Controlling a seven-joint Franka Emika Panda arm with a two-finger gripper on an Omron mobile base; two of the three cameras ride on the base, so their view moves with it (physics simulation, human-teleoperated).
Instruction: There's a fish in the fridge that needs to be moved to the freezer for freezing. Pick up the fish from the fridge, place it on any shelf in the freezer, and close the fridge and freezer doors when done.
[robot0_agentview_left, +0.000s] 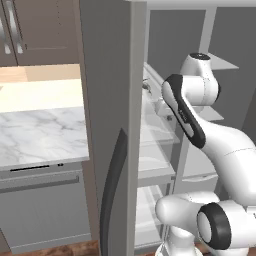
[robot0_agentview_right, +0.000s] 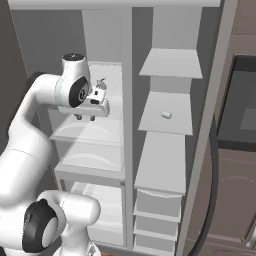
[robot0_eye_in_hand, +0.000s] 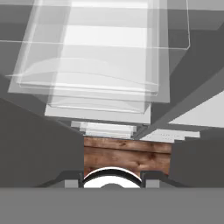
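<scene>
We see the gripper (robot0_agentview_right: 85, 119) pointing down, fingers partly apart, nothing between them; the fish (robot0_agentview_right: 100, 83), we judge, lies on the glass shelf (robot0_agentview_right: 113, 75) just behind and above it; its long axis is unclear

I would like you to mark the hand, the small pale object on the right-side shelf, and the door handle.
hand (robot0_agentview_right: 85, 118): right base view, between its fingertips.
pale object (robot0_agentview_right: 166, 115): right base view, its middle.
door handle (robot0_agentview_left: 111, 185): left base view, mid-length of the dark curve.
</scene>
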